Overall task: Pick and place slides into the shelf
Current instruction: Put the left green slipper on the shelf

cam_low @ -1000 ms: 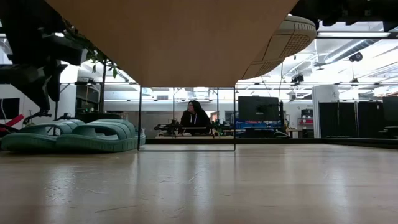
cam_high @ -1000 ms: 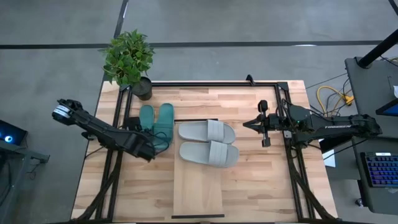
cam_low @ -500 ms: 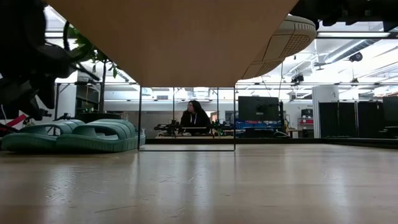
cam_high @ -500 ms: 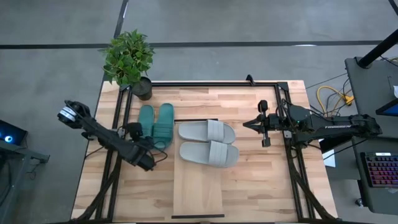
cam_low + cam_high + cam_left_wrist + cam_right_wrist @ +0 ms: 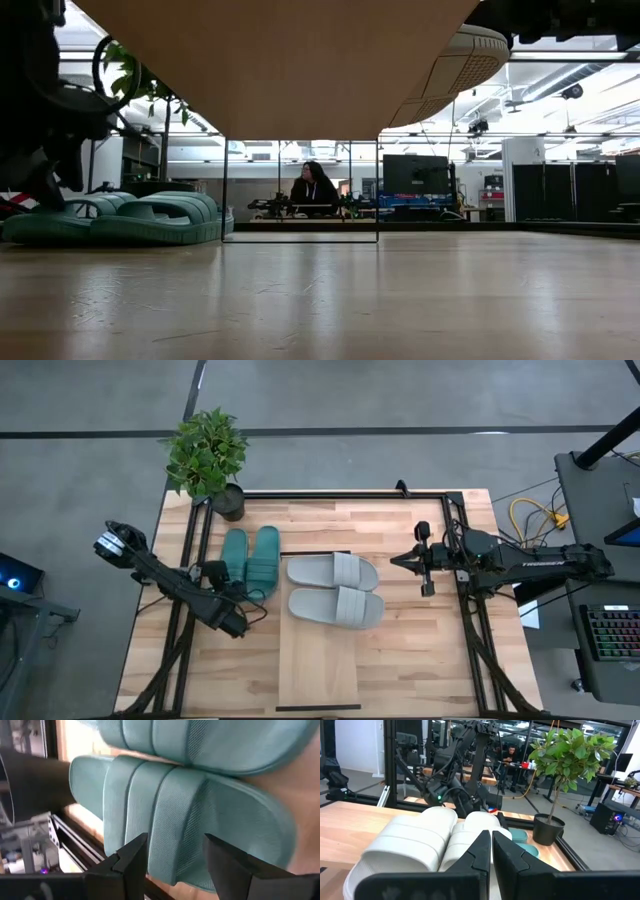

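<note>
At the left of the high view, my left gripper (image 5: 236, 622) sits low over the surface (image 5: 420, 650), just beside the near ends of the teal slides (image 5: 252, 557), fingers spread with nothing between them. The left wrist view shows the nearer teal slide (image 5: 200, 820) lying across the gap between my fingers (image 5: 131, 857), its strap ribbed and its sole edge rounded. The teal pair rests side by side on the surface, touching each other, left of the shelf (image 5: 318, 655). The grey slides (image 5: 335, 590) already lie across the shelf's upper end, near the frame centre. My right gripper (image 5: 424, 560) waits at centre right, fingers pressed together, facing the grey pair. Step in hand, as I judge it: grasp one teal slide. Recommended procedure: centre the fingers over one sole only, straddling its edge rather than the seam between the two, since the rubbery material will likely flex and drag its neighbour. Close firmly near the strap, lift clear, then place on the bare lower part of the shelf, apart from the grey pair.
</note>
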You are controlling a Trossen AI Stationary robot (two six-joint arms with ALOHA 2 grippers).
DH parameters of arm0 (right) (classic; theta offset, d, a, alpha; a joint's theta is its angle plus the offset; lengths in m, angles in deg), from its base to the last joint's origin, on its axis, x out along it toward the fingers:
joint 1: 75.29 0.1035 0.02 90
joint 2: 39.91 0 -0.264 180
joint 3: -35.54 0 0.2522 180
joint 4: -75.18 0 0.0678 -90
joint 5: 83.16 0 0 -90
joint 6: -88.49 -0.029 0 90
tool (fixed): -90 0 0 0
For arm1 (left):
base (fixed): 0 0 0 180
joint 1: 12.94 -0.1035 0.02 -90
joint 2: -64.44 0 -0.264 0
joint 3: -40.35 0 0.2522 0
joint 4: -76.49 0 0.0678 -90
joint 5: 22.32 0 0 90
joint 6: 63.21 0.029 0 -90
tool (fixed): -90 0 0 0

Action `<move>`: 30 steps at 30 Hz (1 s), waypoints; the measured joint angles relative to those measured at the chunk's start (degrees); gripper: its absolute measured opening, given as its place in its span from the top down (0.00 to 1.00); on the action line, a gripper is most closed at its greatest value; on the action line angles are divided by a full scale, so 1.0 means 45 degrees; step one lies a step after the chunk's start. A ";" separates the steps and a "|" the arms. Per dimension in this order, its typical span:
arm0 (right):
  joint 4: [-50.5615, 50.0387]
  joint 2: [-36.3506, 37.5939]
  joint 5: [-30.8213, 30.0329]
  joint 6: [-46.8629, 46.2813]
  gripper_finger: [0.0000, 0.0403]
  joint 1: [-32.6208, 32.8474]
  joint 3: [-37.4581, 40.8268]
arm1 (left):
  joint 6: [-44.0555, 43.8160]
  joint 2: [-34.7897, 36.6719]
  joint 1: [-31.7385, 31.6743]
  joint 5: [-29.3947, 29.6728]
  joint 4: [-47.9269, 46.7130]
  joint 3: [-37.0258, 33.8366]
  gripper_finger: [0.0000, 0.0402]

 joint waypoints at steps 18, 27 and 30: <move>-0.0024 0.0005 0.0000 -0.0005 0.98 0.0003 0.0000 | -0.4146 -0.3067 -0.0039 0.1341 0.0027 -0.0492 0.57; -0.0019 0.0000 0.0004 -0.0005 0.98 0.0005 0.0000 | -0.4168 -0.3500 -0.0053 0.1350 -0.0018 -0.0417 0.83; -0.0024 0.0000 0.0000 -0.0005 0.98 0.0005 0.0000 | -0.4425 -0.3150 -0.0058 0.1326 -0.0016 -0.0418 0.96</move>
